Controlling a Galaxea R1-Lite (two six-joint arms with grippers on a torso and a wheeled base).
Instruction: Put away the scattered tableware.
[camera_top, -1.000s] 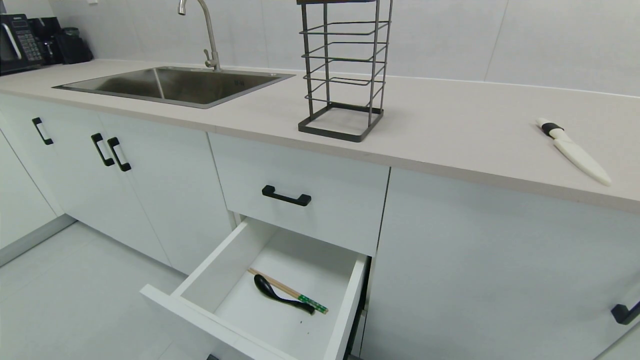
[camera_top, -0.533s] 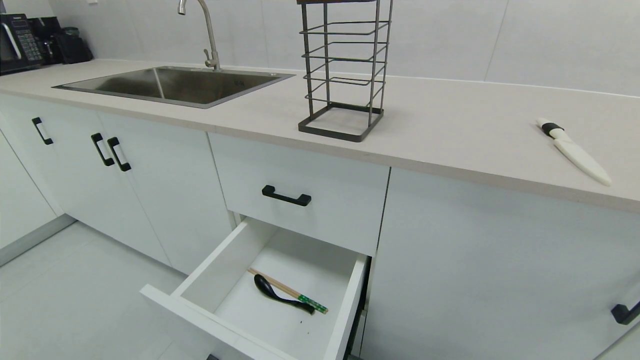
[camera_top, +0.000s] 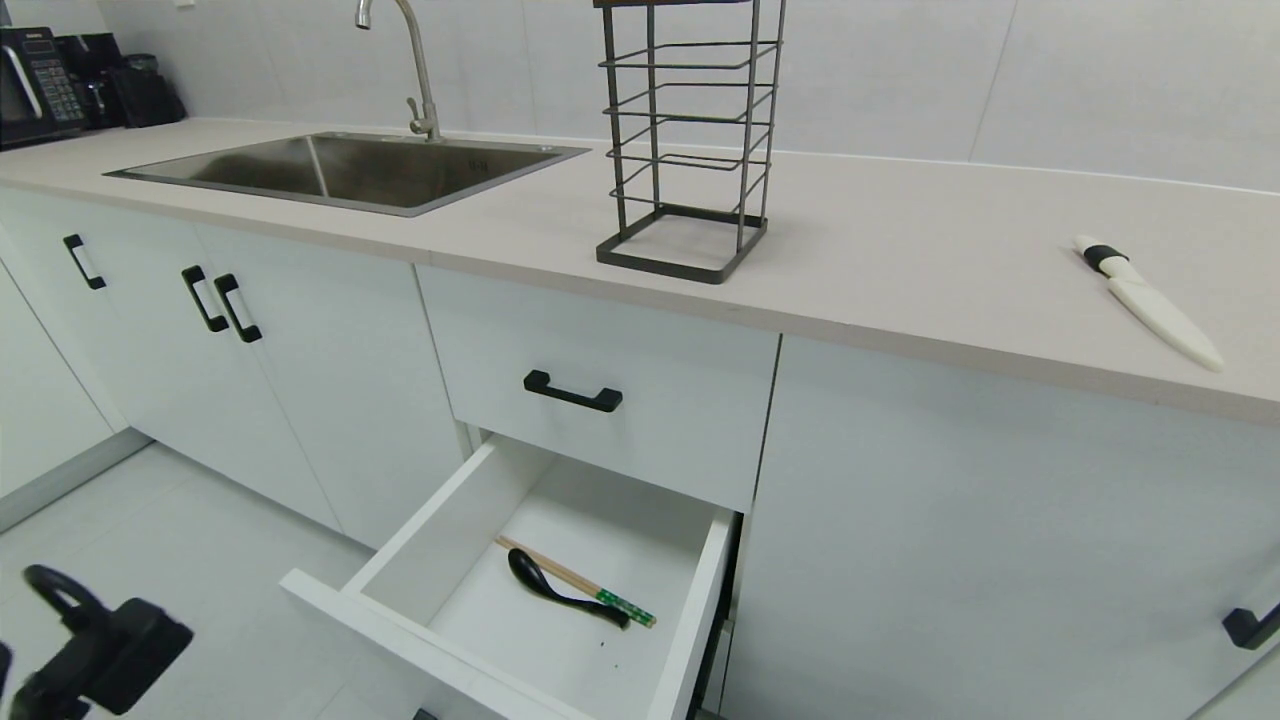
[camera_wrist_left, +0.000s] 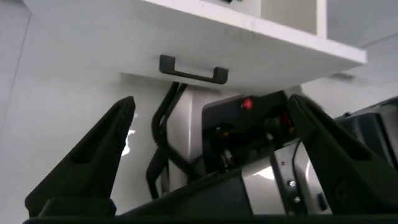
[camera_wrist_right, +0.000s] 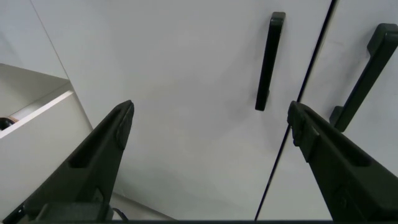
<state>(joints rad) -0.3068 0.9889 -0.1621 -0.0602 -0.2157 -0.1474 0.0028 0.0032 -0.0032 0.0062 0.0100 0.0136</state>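
Though the spoon (camera_top: 528, 573) and chopsticks (camera_top: 588, 586) lie in the drawer (camera_top: 430, 530), we judge the knife (camera_top: 1148, 303) awaits storing, left gripper (camera_wrist_left: 211, 102) and right gripper (camera_wrist_right: 211, 107) spread empty.

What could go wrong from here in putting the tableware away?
1. The knife lies with its tip close to the front edge of the counter; a poor grasp might push it off.
2. The left gripper sits low near the open drawer; rising, it might strike the drawer front.

Countertop (camera_top: 900, 250) with wire rack (camera_top: 660, 270) and white knife (camera_top: 1150, 303); open drawer (camera_top: 420, 530) with spoon (camera_top: 560, 592), chopsticks (camera_top: 640, 617).
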